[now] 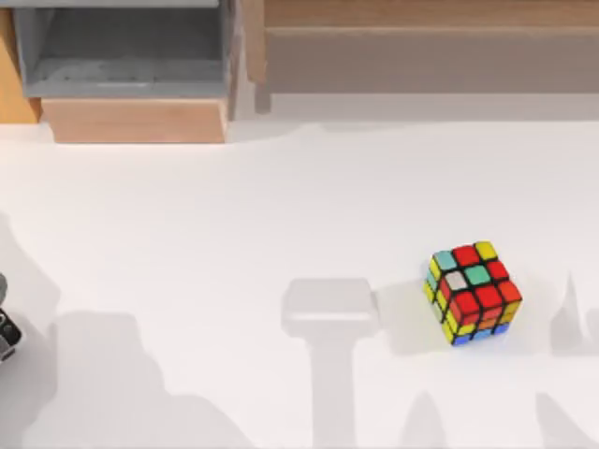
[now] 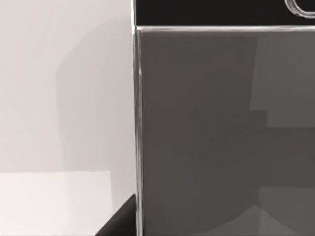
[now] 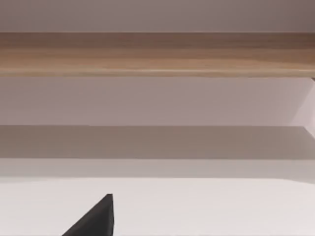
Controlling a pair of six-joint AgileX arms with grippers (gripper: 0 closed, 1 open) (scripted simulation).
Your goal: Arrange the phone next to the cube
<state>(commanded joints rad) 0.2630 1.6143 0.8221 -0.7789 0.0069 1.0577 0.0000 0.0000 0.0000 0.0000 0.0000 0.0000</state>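
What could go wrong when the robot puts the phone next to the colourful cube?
1. The phone looms close in the left wrist view beside a dark finger; whether it is gripped cannot be told, so it might slip.
2. The left arm is at the top view's left edge and the cube lies far right, so a long carry could end with the phone knocking the cube away.
The right arm's finger looks idle.

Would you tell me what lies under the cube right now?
The cube rests directly on the white table, casting a shadow toward the left. Its underside and the patch beneath are covered.
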